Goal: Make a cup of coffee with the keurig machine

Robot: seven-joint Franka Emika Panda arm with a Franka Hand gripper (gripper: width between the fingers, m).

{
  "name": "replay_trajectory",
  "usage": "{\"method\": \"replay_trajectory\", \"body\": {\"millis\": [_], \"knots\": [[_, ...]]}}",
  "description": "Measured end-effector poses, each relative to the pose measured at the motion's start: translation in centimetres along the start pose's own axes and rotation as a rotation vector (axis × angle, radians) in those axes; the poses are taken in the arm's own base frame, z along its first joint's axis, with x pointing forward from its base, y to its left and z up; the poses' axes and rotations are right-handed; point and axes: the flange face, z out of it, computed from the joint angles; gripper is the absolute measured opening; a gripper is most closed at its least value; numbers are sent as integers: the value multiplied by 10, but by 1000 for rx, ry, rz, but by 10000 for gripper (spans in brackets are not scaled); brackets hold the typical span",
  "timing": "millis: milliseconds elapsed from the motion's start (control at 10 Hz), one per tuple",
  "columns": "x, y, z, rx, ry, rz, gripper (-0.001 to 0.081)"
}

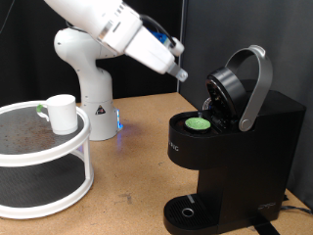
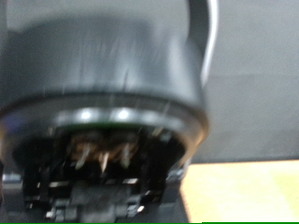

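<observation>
One keurig machine (image 1: 230,147) stands on the wooden surface (image 1: 137,147) at the exterior view's right, its arched lid handle (image 1: 256,83) raised and the brew head (image 1: 227,90) tilted open toward the exterior view's left. One green-lidded pod (image 1: 200,123) sits in the holder below it. One white cup (image 1: 63,113) stands upright on the top tier of a white two-tier rack (image 1: 44,162) at the exterior view's left, well apart from the machine. The arm's tool (image 1: 179,71) hovers just beside the open head; whether its fingers are spread or closed cannot be told. The wrist view is filled by the blurred underside of the open head.
</observation>
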Motion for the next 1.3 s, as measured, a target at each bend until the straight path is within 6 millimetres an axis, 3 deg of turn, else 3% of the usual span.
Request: {"method": "replay_trajectory", "body": {"millis": [400,600,900,1300], "knots": [[34,-20,-46,26,65,-17,807],[38,-24,-62,47,68,-12,807],[42,-27,-54,71,97,-6,807],[72,-62,-19,143,95,-36,807]]}}
